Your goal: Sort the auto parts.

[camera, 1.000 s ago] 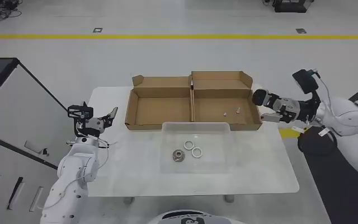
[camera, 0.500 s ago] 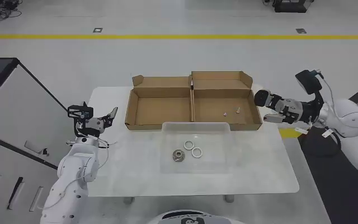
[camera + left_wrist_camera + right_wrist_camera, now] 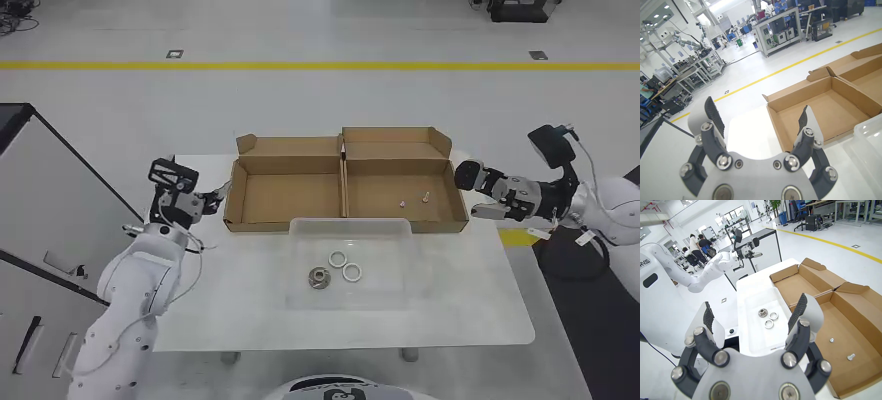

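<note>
Parts lie in two spots on the white rectangular table (image 3: 240,290), as we see it from the top view. Toward 6 o'clock of the table's middle stands a clear plastic tray (image 3: 395,290) with three pieces on its floor. One is a dull grey metal flanged hub (image 3: 318,277), a round disc with a raised collar and a bore through its centre. At 1 o'clock of the hub lies the far silvery metal ring (image 3: 338,259), and at 3 o'clock of the hub lies the near silvery metal ring (image 3: 353,272). Both rings are bright, short and wide-bored. They lie flat, just beside each other; we cannot tell whether they touch.

At 12 o'clock of the tray, two open brown cardboard boxes stand side by side with their lids folded back. The left cardboard box (image 3: 285,198) sits at 11 o'clock and the right cardboard box (image 3: 375,195) at 1 o'clock. In the right one we see a small silvery bolt (image 3: 424,196) and, near it at 8 o'clock, a small silvery nut (image 3: 402,203), the two lying apart.

Our left gripper (image 3: 757,103) hangs at 9 o'clock of the left box, just beside its side wall, jaws spread wide. Our right gripper (image 3: 755,298) hangs at 3 o'clock of the right box, just outside its wall, jaws likewise wide apart.
</note>
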